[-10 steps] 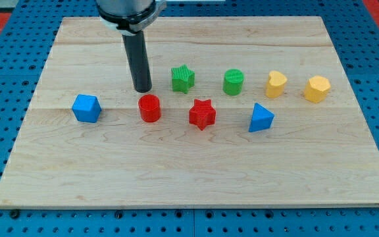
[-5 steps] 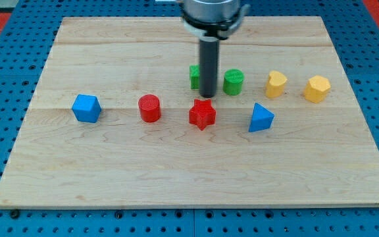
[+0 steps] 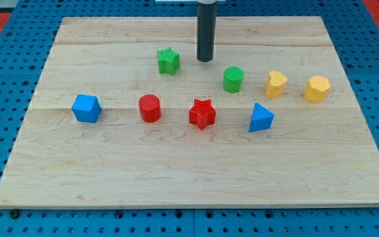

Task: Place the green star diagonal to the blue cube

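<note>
The green star [image 3: 168,60] lies on the wooden board [image 3: 189,171], up and left of the middle. The blue cube [image 3: 86,108] sits at the view's left, well down and left of the star. My tip [image 3: 204,60] stands just right of the green star, a small gap apart from it, and up-left of the green cylinder [image 3: 233,79].
A red cylinder [image 3: 149,108] and a red star [image 3: 202,113] lie in the middle row. A blue triangular block [image 3: 260,118] lies to their right. Two yellow blocks [image 3: 276,83] [image 3: 317,88] sit at the right.
The green star has shifted up and to the left of where it stood. My tip swung right across the board, then moved up toward the view's top.
</note>
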Motion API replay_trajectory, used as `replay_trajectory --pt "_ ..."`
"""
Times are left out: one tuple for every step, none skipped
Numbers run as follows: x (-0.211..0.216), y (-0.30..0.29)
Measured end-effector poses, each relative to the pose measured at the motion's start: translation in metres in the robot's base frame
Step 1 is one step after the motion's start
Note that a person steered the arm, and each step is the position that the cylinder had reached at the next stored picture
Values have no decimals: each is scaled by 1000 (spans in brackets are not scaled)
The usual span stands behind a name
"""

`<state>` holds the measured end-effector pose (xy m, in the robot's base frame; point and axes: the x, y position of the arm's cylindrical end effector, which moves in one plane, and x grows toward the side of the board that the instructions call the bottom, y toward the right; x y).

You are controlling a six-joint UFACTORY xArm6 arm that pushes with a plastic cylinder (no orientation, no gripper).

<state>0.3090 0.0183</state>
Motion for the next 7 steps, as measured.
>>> replay_trajectory --pt "-22 -51" --pt "-23 -102" --pt "13 -69" --pt "42 -61" --pt "12 -50" --pt "22 -16" --pt "26 -23"
